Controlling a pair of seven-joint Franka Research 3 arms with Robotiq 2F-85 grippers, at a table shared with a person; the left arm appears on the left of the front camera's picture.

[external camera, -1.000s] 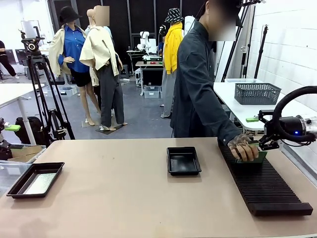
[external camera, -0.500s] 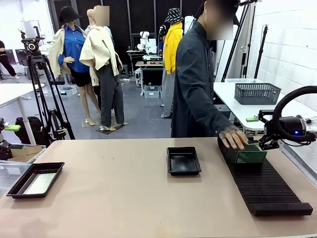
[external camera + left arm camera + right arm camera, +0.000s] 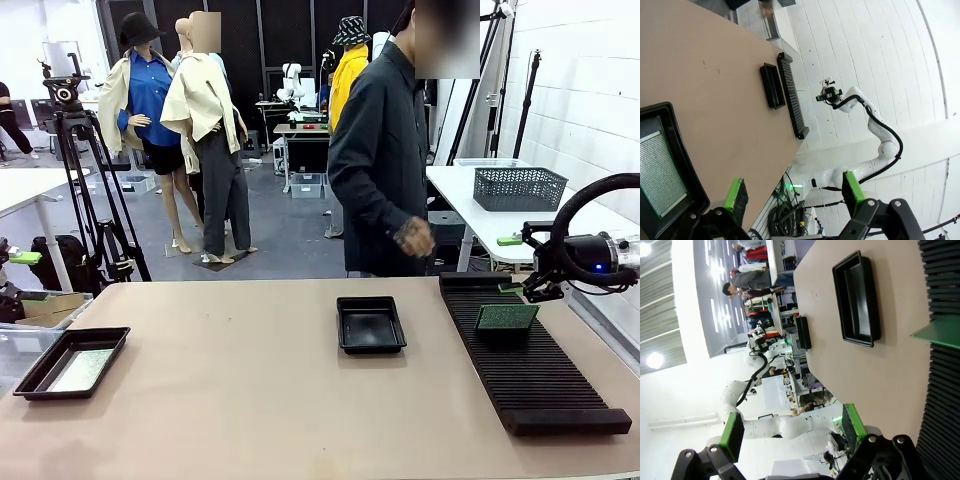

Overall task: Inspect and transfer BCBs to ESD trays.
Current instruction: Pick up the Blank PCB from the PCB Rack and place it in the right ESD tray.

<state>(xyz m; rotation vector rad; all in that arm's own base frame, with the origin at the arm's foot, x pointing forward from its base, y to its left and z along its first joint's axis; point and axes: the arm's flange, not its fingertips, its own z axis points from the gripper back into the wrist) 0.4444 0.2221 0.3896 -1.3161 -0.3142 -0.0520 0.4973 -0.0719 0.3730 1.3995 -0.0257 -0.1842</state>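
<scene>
Front: one BCB (image 3: 506,317) stands on edge in slotted rack (image 3: 545,390) at table's right; second BCB (image 3: 80,369) lies flat in left tray (image 3: 58,394); middle tray (image 3: 371,348) sits just left of the rack. Person's hand (image 3: 415,237) is up off the table. Right gripper (image 3: 512,265) is near the rack's far end, apart from the board. Left wrist: left gripper (image 3: 792,177) fingers spread wide, nothing held, over the left tray's corner. Right wrist: own fingers wide apart, empty; standing board's edge at picture right.
</scene>
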